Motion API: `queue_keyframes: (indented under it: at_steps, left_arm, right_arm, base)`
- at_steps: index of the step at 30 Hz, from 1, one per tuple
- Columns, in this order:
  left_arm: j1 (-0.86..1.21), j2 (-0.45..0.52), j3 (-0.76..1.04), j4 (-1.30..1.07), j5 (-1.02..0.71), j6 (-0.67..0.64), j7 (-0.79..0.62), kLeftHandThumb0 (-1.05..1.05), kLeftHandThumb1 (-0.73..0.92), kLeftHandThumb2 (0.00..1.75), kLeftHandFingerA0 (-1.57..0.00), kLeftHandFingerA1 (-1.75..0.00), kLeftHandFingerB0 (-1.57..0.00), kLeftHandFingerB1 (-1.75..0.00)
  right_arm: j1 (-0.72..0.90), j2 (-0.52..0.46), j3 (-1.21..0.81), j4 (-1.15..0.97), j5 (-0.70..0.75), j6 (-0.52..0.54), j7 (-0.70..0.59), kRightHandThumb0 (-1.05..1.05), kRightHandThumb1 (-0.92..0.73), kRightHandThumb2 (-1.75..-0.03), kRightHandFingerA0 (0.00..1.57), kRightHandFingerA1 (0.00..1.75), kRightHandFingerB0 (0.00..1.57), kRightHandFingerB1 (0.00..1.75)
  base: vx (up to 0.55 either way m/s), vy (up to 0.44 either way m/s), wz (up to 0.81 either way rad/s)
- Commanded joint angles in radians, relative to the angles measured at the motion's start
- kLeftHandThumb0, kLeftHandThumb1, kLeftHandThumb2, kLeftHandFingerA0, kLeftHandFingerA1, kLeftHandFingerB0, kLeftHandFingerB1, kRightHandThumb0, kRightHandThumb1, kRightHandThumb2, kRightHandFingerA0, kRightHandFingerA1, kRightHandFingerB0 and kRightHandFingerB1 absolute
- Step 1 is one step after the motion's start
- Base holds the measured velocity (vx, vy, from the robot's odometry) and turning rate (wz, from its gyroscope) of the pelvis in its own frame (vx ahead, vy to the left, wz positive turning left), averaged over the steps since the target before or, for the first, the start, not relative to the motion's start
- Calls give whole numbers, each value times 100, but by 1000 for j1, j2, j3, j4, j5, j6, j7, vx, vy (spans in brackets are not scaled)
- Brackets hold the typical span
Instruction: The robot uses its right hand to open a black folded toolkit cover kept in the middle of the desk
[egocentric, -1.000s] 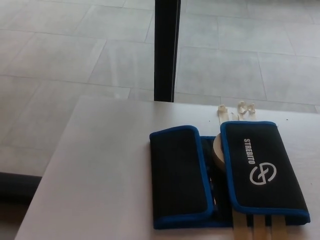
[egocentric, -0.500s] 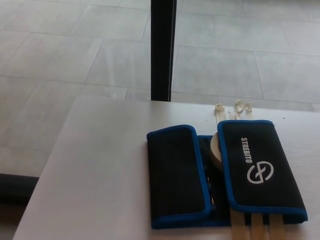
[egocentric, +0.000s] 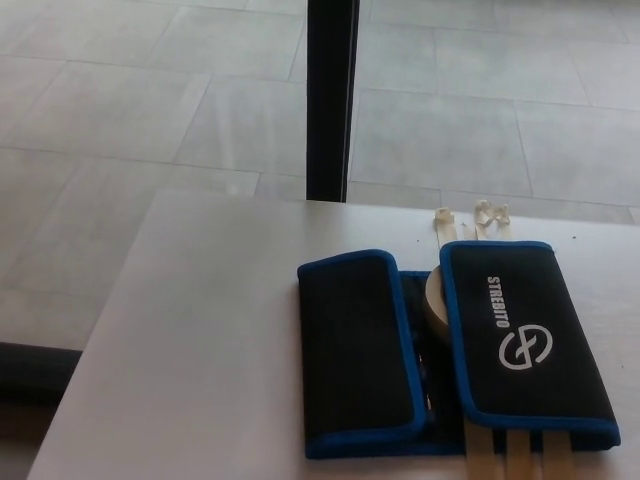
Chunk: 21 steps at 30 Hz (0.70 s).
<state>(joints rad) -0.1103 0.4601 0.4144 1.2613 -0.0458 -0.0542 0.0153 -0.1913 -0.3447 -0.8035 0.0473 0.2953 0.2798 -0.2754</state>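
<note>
Head view: neither robot hand visible, so finger state and toolkit-to-hand relation cannot be told. Black blue-edged toolkit cover (egocentric: 455, 350) lies folded on white desk (egocentric: 200, 340), 2 flaps closed over beige roll (egocentric: 436, 298). Cream strips (egocentric: 520, 455) below cover cut off at frame bottom. Black post (egocentric: 330, 100) beyond desk.

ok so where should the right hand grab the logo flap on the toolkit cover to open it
Probably the flap's inner long edge, beside the other flap. That blue-trimmed edge sits raised over a tan roll, leaving a gap for fingers. Come in from above the centre gap, hook under, and swing it toward the robot's right. Neither hand is in view.
</note>
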Motion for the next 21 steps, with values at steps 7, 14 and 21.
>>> queue_keyframes:
  at_steps: [7, 14, 21]
  left_arm:
    - [-10, 51, 14, 23, -31, 54, 24, -23, -73, 64, -155, -150, -125, -137]
    - [-14, 47, 7, 22, -28, 45, 10, -24, -73, 63, -154, -149, -128, -138]
    - [-21, 45, -3, 29, -18, 47, 20, -22, -73, 63, -157, -149, -133, -139]
  right_arm:
    - [241, 3, 595, -380, -254, -208, 231, -60, -45, -80, 37, 52, 31, 45]
    - [247, -105, 823, -359, -464, -256, 232, -61, -61, -58, 32, 47, 33, 32]
    - [222, -170, 1002, -255, -566, -309, 274, -52, -59, -58, 26, 49, 33, 34]
  base:
    - [0, 0, 0]
    - [0, 0, 0]
    - [0, 0, 0]
